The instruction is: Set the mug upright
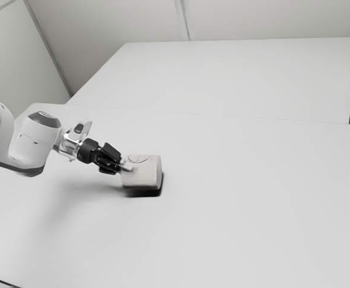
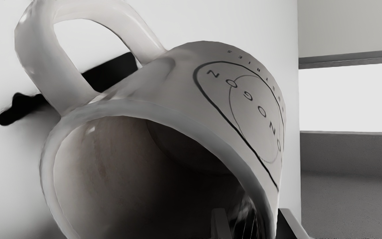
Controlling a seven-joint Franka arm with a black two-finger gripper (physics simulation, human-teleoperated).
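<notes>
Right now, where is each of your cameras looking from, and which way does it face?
Exterior view: stands at the side of my arm, looking down across the table at the mug; the arm enters from the exterior view's left, ending in the gripper.
Wrist view: rides at the arm's end, facing into the mug's open mouth; the gripper's fingertips show, one inside the rim, one outside.
Both share the mug, the gripper and the table.

Mug wall (image 2: 266, 205) in the claw (image 1: 126, 166), table (image 1: 235, 228) beneath
</notes>
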